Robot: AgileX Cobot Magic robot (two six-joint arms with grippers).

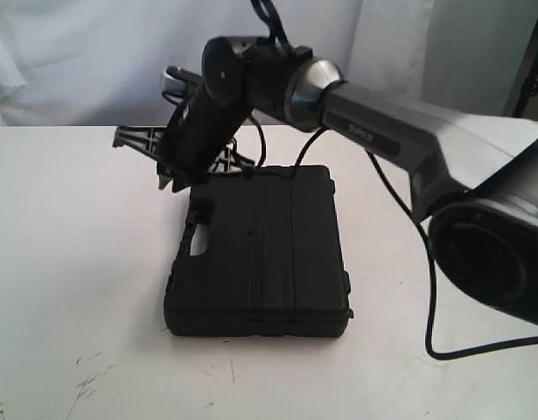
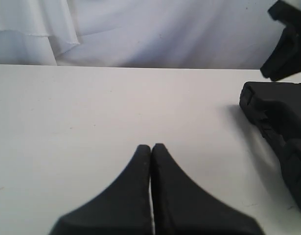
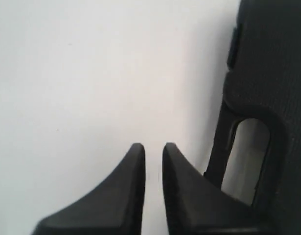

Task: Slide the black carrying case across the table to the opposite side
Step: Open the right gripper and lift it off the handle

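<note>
Right gripper (image 3: 152, 147) narrowly parted, empty, beside black carrying case (image 1: 269, 254) handle (image 3: 222, 147), likely for pushing; left gripper (image 2: 151, 147) closed, idle.

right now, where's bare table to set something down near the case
Free: the table left of the case, and the scuffed strip in front of it. Crowded: by the handle, where the right gripper hangs, and right of the case, where the cable loops.

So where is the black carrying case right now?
In the exterior view the black carrying case lies flat on the table near the middle. The right gripper hangs at its far left corner, close to the handle, not gripping it.
</note>
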